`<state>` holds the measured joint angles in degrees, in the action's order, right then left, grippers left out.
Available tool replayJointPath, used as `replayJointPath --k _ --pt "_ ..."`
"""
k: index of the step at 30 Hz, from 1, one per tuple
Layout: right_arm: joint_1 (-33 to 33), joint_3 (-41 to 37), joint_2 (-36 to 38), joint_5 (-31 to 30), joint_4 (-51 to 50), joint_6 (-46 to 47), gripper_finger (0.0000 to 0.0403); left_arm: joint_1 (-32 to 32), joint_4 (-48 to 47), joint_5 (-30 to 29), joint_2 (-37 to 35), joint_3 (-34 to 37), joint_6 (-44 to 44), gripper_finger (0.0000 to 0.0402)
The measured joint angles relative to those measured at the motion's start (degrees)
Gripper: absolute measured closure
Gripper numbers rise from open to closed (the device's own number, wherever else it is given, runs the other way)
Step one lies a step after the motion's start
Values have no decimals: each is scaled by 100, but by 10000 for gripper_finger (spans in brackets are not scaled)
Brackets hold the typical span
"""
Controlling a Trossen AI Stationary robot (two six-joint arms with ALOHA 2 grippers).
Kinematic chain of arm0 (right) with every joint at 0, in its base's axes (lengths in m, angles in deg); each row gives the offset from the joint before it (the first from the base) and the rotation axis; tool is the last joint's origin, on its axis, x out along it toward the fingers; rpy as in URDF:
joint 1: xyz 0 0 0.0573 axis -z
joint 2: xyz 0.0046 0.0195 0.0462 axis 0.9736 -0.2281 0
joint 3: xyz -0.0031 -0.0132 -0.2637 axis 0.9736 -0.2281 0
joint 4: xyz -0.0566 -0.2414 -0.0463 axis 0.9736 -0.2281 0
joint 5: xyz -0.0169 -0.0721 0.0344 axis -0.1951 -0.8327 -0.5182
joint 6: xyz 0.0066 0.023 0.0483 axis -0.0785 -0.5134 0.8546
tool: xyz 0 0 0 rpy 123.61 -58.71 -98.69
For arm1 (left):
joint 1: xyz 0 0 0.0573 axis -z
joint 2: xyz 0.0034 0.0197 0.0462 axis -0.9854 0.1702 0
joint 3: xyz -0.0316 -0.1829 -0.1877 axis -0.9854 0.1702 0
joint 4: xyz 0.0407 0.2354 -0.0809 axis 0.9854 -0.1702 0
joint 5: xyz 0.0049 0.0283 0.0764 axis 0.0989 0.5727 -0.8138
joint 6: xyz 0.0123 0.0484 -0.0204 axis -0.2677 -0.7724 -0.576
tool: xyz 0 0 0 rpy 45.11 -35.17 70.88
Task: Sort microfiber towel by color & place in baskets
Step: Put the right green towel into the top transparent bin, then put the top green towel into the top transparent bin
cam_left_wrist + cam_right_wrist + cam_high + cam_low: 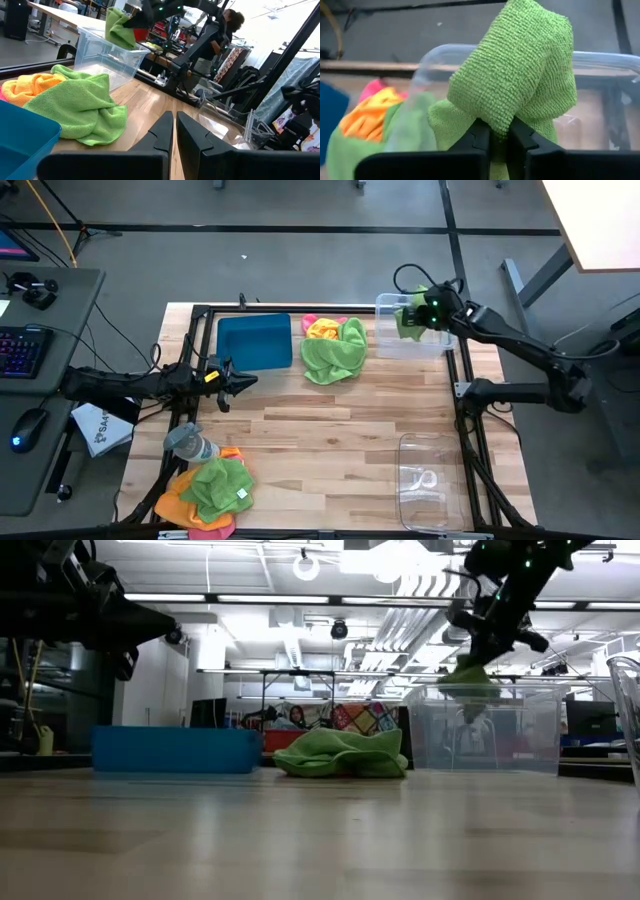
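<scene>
My right gripper (417, 316) is above the far-right clear bin (433, 343) and is shut on a lime green towel (520, 75). In the low view the towel (470, 680) hangs at the height of the bin's rim (500, 688). A second green towel (335, 355) lies on the table over orange (322, 330) and pink cloths, beside the teal tray (255, 342). More green, orange and pink towels (212, 490) are heaped at the near-left corner. My left gripper (248, 381) is shut and hovers near the tray, holding nothing. My right gripper pinches a bunched fold of the green towel (496, 120) between its two fingers (479, 135). It is several layers thick. The towel is lifted clear of the table and droops below the gripper (478, 648) over the clear bin. I cannot tell whether it touches the bin.
A grey-capped clear bottle (190, 442) lies by the near-left heap. A second clear bin (433, 478) stands at the near-right corner. Bare wood lies in the table's middle (330, 440). A person (231, 22) is in the room beyond the table.
</scene>
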<state>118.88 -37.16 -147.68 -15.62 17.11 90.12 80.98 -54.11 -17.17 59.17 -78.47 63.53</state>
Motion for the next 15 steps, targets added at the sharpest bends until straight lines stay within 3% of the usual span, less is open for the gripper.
replayJointPath --k 4,15 --pt "144 -98 -45 -5 -52 96 325 2 2 0 0 1 0 390" --pt "146 606 -39 194 -764 -597 122 1 0 0 2 2 0 390"
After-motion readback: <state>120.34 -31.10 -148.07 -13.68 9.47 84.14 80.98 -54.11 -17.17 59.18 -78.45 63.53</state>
